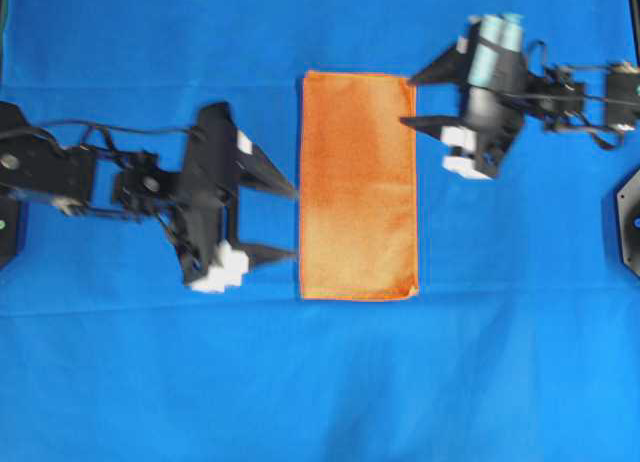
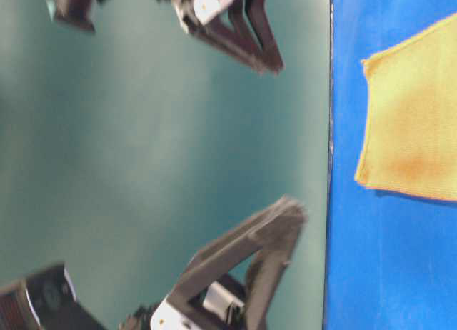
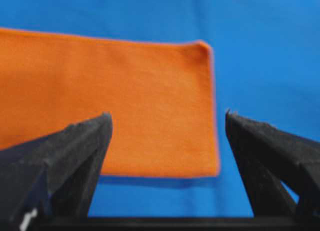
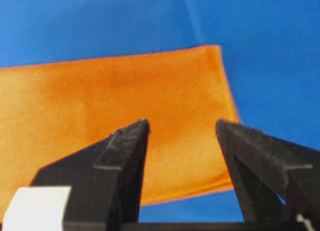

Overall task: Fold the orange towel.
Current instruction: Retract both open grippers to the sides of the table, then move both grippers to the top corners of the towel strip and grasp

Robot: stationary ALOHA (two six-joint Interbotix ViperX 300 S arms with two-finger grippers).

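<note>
Orange towel lies flat on the blue cloth near the middle of the overhead view, a tall narrow rectangle with its long edges running near to far. On its left we see the left gripper with jaws spread wide, one tip just at the towel's left edge and the other level with its lower part; nothing sits between them. From the left wrist view the fingers frame a corner of the towel without closing on it. On the right, the right gripper is also spread, its tips beside the towel's upper right edge. Neither gripper touches the fabric; both hold nothing.
</note>
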